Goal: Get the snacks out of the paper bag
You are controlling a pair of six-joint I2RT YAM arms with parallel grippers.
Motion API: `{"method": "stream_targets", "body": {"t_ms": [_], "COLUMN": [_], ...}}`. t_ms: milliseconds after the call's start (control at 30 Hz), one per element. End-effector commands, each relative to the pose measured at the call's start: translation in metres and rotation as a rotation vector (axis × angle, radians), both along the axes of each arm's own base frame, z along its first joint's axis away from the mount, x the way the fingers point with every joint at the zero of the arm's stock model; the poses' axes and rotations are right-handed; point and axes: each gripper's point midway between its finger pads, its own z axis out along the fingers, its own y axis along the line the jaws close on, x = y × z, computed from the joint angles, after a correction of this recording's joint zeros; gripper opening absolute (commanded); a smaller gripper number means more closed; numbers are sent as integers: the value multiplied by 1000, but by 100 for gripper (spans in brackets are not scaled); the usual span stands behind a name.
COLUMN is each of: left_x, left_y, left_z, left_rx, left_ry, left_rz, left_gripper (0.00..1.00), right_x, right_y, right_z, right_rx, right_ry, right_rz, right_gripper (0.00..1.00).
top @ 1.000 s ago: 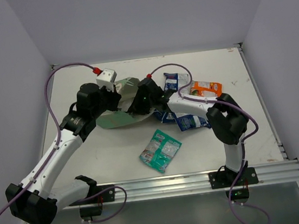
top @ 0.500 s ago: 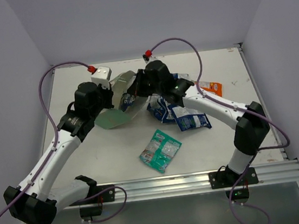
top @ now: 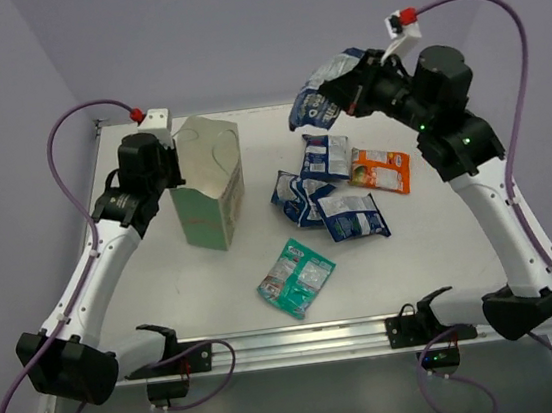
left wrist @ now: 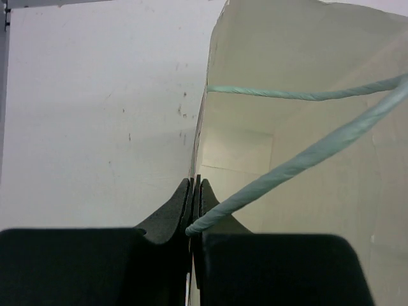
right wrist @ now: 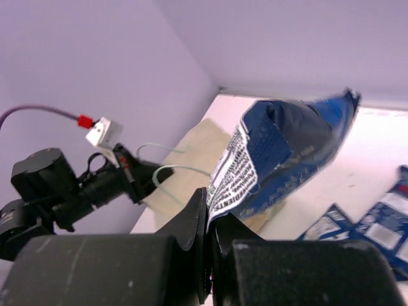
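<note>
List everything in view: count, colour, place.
bag: one, green, upright on the table's left
blue packets: three, blue-and-white, clustered mid-table, right of the bag
held packet: one, blue-and-white, raised over the far edge
orange packet: one, orange, right of the blue cluster
teal packet: one, teal, alone near the front
table: one, white
rail: one, silver, front edge
walls: lilac, around the table
arms: two, white and black, either side
left gripper: shut on the bag's rim
right gripper: shut on the held packet
</note>
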Motion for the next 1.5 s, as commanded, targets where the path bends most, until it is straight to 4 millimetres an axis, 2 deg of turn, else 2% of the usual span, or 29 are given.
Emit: {"method": "stream_targets", "body": {"t_ms": [0, 33, 133, 167, 233, 267, 300, 333, 367, 467, 500, 567, 600, 667, 733, 800, 900, 933, 967, 1033, 1067, 1133, 1167, 1200, 1233, 1267, 1333, 1400, 1467], "left_x": [3, 3, 1, 1, 0, -1, -1, -2, -2, -5, -5, -5, -5, -5, -6, -8, -10, -11, -10, -10, -10, -9, -9, -9, -8, -8, -9, -10, -13], "left_y": [3, 2, -2, -2, -2, -2, -2, -1, -2, -2, -2, -2, -2, -2, -2, -3, -2, -1, 1, 5, 6, 7, 7, 6, 5, 3, 1, 0, -3], "left_z": [25, 27, 31, 32, 31, 31, 29, 31, 32, 39, 42, 45, 46, 50, 51, 50, 49, 47, 48, 45, 44, 46, 48, 52, 55, 59, 68, 73, 76], "left_rx": [-74, -78, -93, -95, -98, -98, -97, -97, -99, -99, -96, -89, -85, -85, -83, -71, -49, -40, -24, -1, 5, 16, 17, 16, 16, 16, 15, 13, 5], "left_ry": [-34, -40, -47, -46, -39, -36, -30, -32, -35, -54, -64, -71, -72, -82, -89, -92, -109, -113, -123, -124, -125, -133, -143, -152, -163, -174, -194, -205, -210], "left_rz": [4, -2, -20, -24, -25, -24, -21, -19, -22, -31, -35, -44, -48, -53, -58, -75, -95, -96, -94, -85, -83, -85, -84, -90, -97, -109, -126, -134, -155], "left_gripper": [0, 0, 0, 0, 0, 0, 0, 0, 0, 0, 0, 0, 0, 0, 0, 0, 0, 0, 0, 0, 0, 0, 0, 0, 0, 0, 0, 0, 0], "right_x": [-9, 7, 38, 64, 94, 120, 134, 151, 173, 211, 230, 248, 260, 271, 278, 269, 247, 237, 231, 212, 205, 182, 170, 158, 146, 133, 109, 82, 69], "right_y": [-39, -64, -98, -115, -134, -136, -137, -146, -150, -157, -158, -162, -165, -179, -196, -216, -239, -243, -250, -262, -272, -278, -282, -289, -288, -288, -281, -273, -262], "right_z": [20, 16, -2, -21, -41, -57, -69, -70, -96, -101, -115, -120, -138, -157, -199, -244, -287, -292, -298, -308, -293, -290, -265, -266, -260, -233, -233, -213, -196], "right_rx": [-55, -66, -71, -80, -90, -83, -72, -55, -34, 15, 26, 49, 53, 71, 83, 120, 142, 128, 82, 1, -36, -89, -98, -123, -129, -129, -130, -112, -86], "right_ry": [-65, -57, 0, 49, 87, 97, 113, 91, 147, 109, 122, 96, 112, 141, 233, 366, 488, 526, 541, 611, 592, 625, 591, 606, 612, 553, 550, 491, 424], "right_rz": [-17, -96, -176, -223, -261, -260, -266, -285, -291, -315, -315, -317, -324, -360, -390, -437, -497, -509, -533, -569, -633, -674, -711, -764, -772, -788, -779, -773, -736], "right_gripper": [0, 0, 0, 0, 0, 0, 0, 0, 0, 0, 0, 0, 0, 0, 1, 10, 29, 42, 63, 77, 87, 93, 95, 98, 99, 99, 99, 99, 99]}}
